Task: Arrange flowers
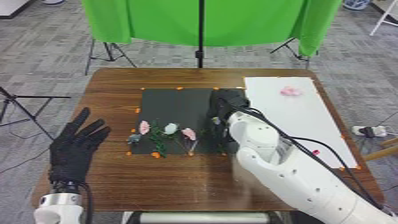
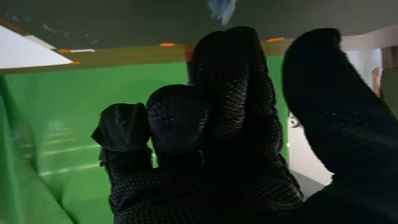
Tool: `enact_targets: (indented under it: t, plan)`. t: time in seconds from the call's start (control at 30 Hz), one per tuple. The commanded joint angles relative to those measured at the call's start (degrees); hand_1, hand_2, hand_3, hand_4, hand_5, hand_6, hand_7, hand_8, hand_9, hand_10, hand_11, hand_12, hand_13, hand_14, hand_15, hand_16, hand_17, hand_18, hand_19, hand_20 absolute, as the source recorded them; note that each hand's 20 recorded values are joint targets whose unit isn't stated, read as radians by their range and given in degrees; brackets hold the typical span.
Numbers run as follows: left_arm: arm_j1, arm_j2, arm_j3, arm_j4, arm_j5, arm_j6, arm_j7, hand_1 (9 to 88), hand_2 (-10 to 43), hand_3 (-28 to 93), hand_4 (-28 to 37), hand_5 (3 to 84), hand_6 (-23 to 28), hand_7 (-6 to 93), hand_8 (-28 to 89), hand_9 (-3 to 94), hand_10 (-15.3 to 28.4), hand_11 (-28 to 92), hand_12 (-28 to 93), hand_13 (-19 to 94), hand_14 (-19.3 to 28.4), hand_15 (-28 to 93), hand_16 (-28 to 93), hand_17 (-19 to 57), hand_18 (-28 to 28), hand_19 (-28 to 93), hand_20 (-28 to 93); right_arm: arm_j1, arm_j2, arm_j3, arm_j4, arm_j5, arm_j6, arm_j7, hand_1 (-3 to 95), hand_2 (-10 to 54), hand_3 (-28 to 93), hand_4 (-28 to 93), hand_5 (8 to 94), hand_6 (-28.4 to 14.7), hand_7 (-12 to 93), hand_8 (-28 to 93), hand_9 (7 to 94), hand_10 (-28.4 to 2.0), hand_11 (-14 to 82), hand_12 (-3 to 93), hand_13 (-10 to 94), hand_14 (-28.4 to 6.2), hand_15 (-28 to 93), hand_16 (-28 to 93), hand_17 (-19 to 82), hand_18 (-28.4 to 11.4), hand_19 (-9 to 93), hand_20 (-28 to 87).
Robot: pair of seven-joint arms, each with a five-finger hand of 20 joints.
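Hovering my black fabric-gloved right hand over the flat dark mat, fingers kinda loose, nothing grabbed, near some pale-blue flower.

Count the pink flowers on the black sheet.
2. One pink flower lies near the left edge of the black sheet; the other pink flower lies right of the white flower. More may be hidden under the right hand.
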Motion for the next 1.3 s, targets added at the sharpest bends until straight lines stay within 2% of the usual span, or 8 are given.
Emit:
enact_targets:
  t: [0.03, 0.27, 0.33, 0.57, 0.7, 0.93, 1.17, 1.3]
  plan:
    - [0.52, -0.21, 0.44, 0.13, -0.08, 0.35, -0.12, 22.7, 8.2, 75, -26.8, 33.9, 7.2, 9.3, -8, 35.0, 19.1, 26, 14, 26, 25.8, 53, -5, -7.7, 25.7, 49, 27, 0.82, 1.97, 1.41, -2.06, 0.85, 0.28, 0.8, 35.3, -9.5, 77, -28, 66.7, 0.7, 13, -12, 73.0, -12.1, 58.2, 23.2, 63, -12.5, 91, 20, 28, -23.4, 93, 65]
    - [0.21, -0.49, 0.54, 0.11, 0.3, 0.21, -0.56, 22.9, 8.2, 75, -26.6, 33.9, 7.1, 9.4, -7, 35.0, 19.1, 26, 14, 26, 25.8, 53, -5, -7.7, 25.7, 49, 27, 6.41, 8.87, 3.38, 1.77, 3.77, 8.49, 4.07, 32.4, -9.5, 77, -28, 64.7, -0.3, 13, -12, 68.9, -14.2, 47.6, 17.9, 59, -13.5, 87, 17, 27, -23.3, 93, 65]
    - [0.37, 1.25, 1.39, 0.05, -1.18, 0.93, 1.17, 22.9, 8.2, 75, -26.6, 33.9, 7.2, 9.4, -8, 35.1, 19.2, 26, 14, 26, 25.8, 53, -5, -7.8, 25.7, 49, 27, 10.14, 11.98, 1.27, 4.77, 6.86, 10.16, 5.36, 31.7, -9.5, 77, -28, 61.9, -0.9, 13, -12, 65.5, -16.2, 36.6, 15.2, 54, -14.6, 83, 14, 26, -22.8, 93, 64]
    - [0.07, 2.98, 2.2, 0.01, -2.52, 1.58, 2.53, 22.7, 8.2, 75, -26.7, 33.7, 7.1, 9.5, -8, 34.7, 19.2, 26, 14, 26, 25.8, 54, -6, -8.0, 25.7, 49, 27, 11.93, 13.9, 4.8, 13.97, 10.74, 5.83, 8.57, 30.2, -9.5, 81, -28, 48.9, -0.6, 12, -12, 49.9, -19.9, 18.6, 13.6, 43, -16.4, 73, 6, 20, -20.1, 91, 52]
    - [-0.47, 2.45, 2.41, 0.12, -2.35, 1.57, 2.31, 22.8, 8.2, 75, -26.5, 33.5, 7.2, 9.7, -8, 34.7, 19.2, 27, 14, 26, 25.8, 54, -6, -8.0, 25.7, 49, 27, 10.51, 11.62, 8.62, 17.14, 13.72, -0.01, 11.63, 30.3, -9.5, 81, -28, 45.4, 0.1, 13, -12, 46.5, -20.5, 16.3, 13.4, 40, -17.1, 72, 5, 19, -20.4, 90, 50]
    - [-0.86, 4.64, 3.91, 0.3, -4.6, 2.33, 4.42, 23.1, 8.1, 75, -26.3, 33.5, 7.1, 9.6, -8, 34.5, 19.1, 26, 14, 26, 25.6, 54, -6, -7.9, 25.8, 49, 27, 10.47, 9.6, 6.62, 20.19, 9.09, -8.45, 10.31, 30.5, -9.5, 82, -28, 42.2, 1.0, 13, -12, 42.8, -21.5, 14.0, 13.4, 37, -18.2, 71, 4, 19, -20.3, 91, 48]
    - [-3.18, 3.42, 4.12, 1.14, -2.68, 0.92, 2.28, 23.2, 8.0, 75, -25.8, 33.3, 7.0, 9.8, -8, 34.1, 19.0, 26, 14, 26, 25.6, 54, -6, -8.1, 25.8, 49, 27, 10.92, 11.21, 2.18, 20.36, 3.19, -7.84, 10.01, 29.0, -9.5, 83, -28, 32.2, 2.3, 14, -13, 38.7, -22.3, 12.6, 13.4, 36, -18.6, 72, 3, 19, -20.8, 92, 47]
    - [-2.94, 3.11, 3.77, 1.19, -2.33, 0.42, 1.55, 23.4, 8.0, 75, -25.5, 33.2, 7.1, 9.9, -8, 34.0, 19.0, 27, 14, 25, 25.7, 54, -6, -8.1, 25.8, 49, 27, 9.86, 12.52, 1.19, 20.55, -1.02, -8.68, 7.68, 31.8, -9.5, 82, -28, 39.0, 5.0, 15, -14, 44.5, -20.1, 14.1, 13.0, 41, -16.7, 72, 4, 20, -21.1, 92, 47]
